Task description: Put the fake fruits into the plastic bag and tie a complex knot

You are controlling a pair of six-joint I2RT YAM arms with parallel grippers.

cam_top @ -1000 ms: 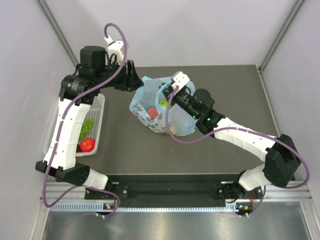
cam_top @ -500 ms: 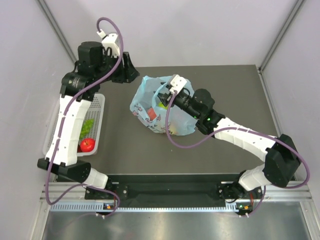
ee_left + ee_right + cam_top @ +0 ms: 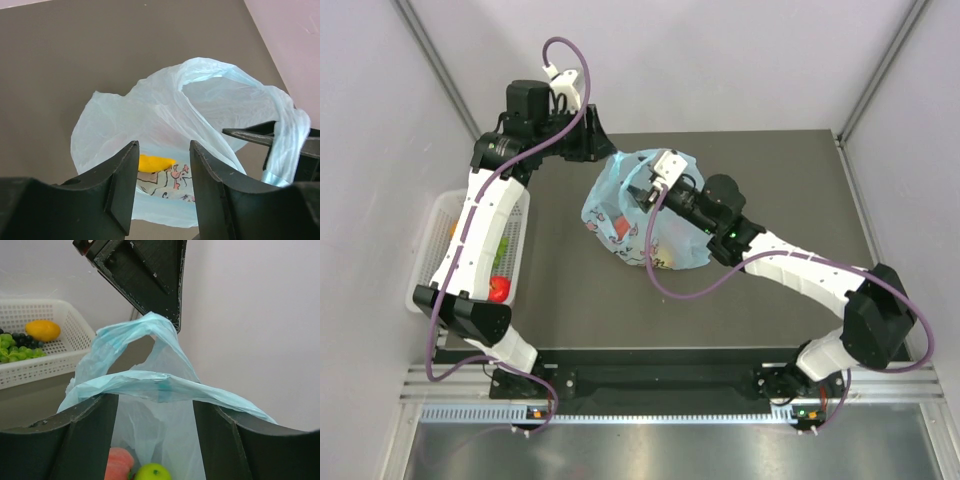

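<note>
Left hand [image 3: 163, 150], wide, has swung to the plastic bag [image 3: 150, 107], mouth upward; right hand [image 3: 155, 405] wide.

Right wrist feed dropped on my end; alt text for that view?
The near handle of the plastic bag drapes across the open right gripper, with the left gripper above the far handle. Inside the bag show a pink fruit and a green apple; a white basket at left holds a yellow fruit and grapes.
</note>
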